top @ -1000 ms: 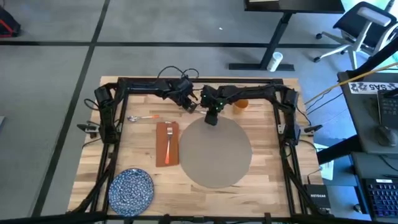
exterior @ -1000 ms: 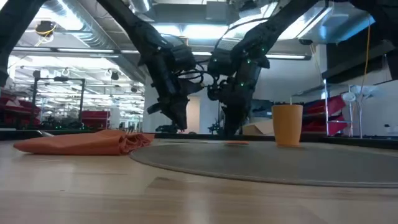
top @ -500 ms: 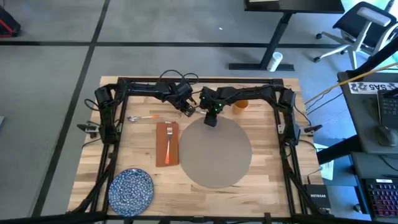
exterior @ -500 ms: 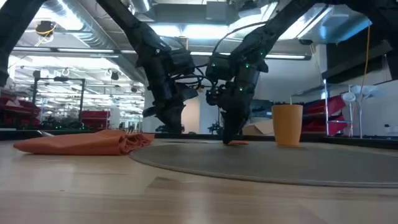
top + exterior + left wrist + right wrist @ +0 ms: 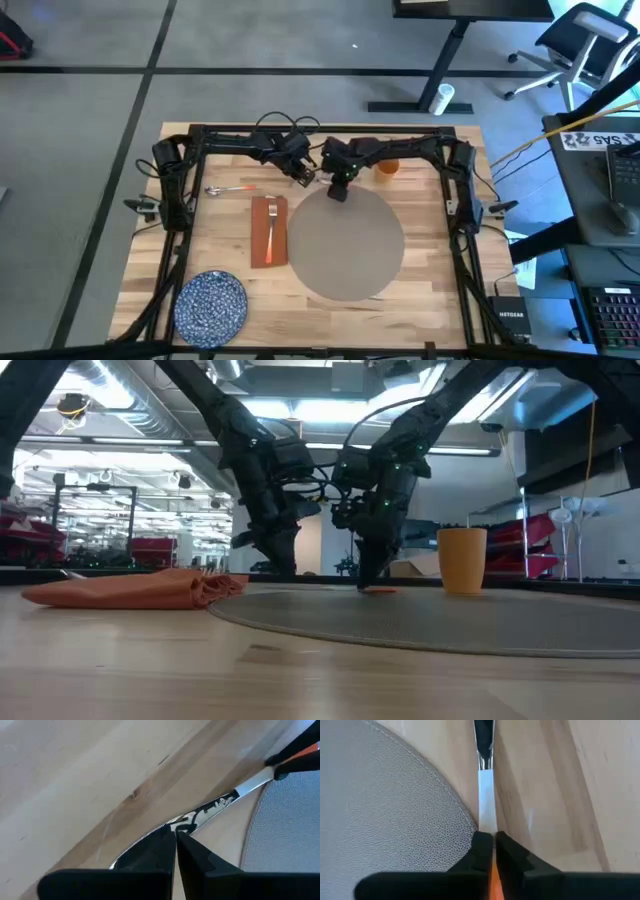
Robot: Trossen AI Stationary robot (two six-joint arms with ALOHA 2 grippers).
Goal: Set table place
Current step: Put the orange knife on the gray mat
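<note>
A knife with a steel blade (image 5: 215, 805) and an orange handle (image 5: 493, 875) lies between my two grippers, just beyond the far edge of the round grey-beige placemat (image 5: 345, 240). My left gripper (image 5: 305, 177) is shut just above the blade and my right gripper (image 5: 338, 192) on the handle. The rust-red napkin (image 5: 268, 232) lies left of the mat with a fork (image 5: 271, 222) on it. A spoon (image 5: 230, 189) lies on the table beyond the napkin. The blue speckled plate (image 5: 211, 303) sits at the near left corner. My left gripper has its two closed fingers over the knife's blade (image 5: 187, 822), toward the tip end, with the blade running on past the fingertips to the handle. My right gripper pinches the orange handle (image 5: 493, 865) where it meets the blade, fingers pointing down (image 5: 372, 570). The handle end (image 5: 378, 589) sits low at the mat's far edge; whether it touches, I cannot tell.
An orange cup (image 5: 387, 167) stands on the table just right of my right gripper, beyond the mat. Black frame rails (image 5: 320, 130) run along the table's edges. Bare wood shows right of the mat (image 5: 430, 250).
My right gripper has gone down to the knife's handle until it is low at the placemat's far edge. My left gripper has shifted a little. It has stayed shut, and my right gripper has closed on the handle.
</note>
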